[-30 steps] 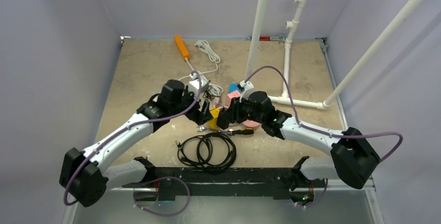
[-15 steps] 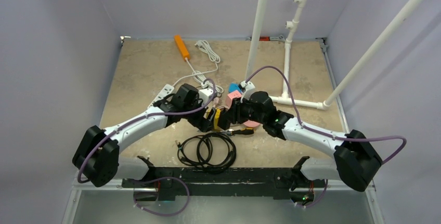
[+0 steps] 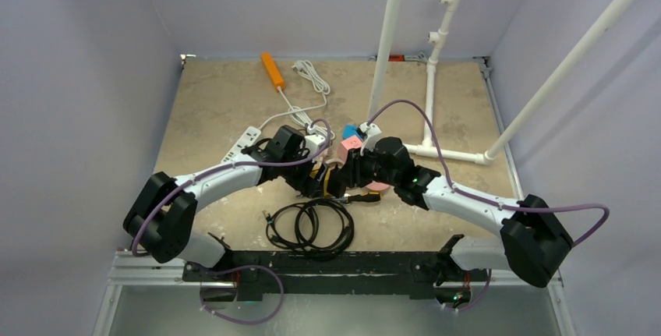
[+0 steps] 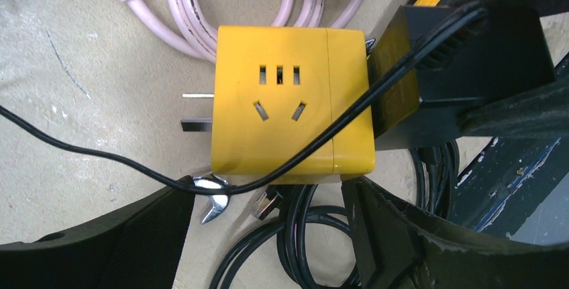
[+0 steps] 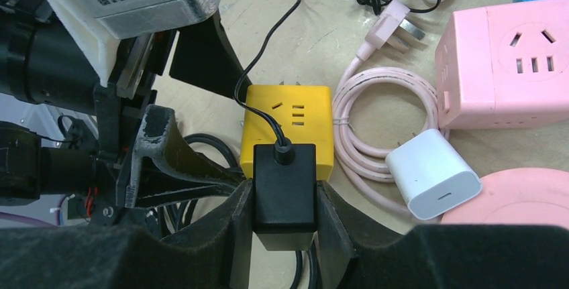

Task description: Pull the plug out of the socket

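Observation:
A yellow socket cube (image 4: pixel 288 94) is held up above the table, also in the right wrist view (image 5: pixel 288 111) and the top view (image 3: pixel 320 174). A black plug (image 5: pixel 284 185) with a thin black cord sits in its side; it also shows in the left wrist view (image 4: pixel 470 68). My right gripper (image 5: pixel 284 202) is shut on the black plug, one finger on each side. My left gripper (image 4: pixel 268 195) is open, its fingers spread just short of the cube's near edge, touching nothing. In the top view the left gripper (image 3: pixel 305 180) and right gripper (image 3: pixel 337 180) meet at the cube.
A pink socket cube (image 5: pixel 503 68), a white charger (image 5: pixel 433 171) and a coiled pink cable (image 5: pixel 366 135) lie right of the yellow cube. A black cable coil (image 3: pixel 312 227) and a small wrench (image 4: pixel 211 198) lie near it. A white power strip (image 3: pixel 242 141) and white pipes (image 3: pixel 386 47) stand behind.
My left arm has swung right and down, bringing its open gripper up to the yellow cube. The right gripper has stayed shut on the plug.

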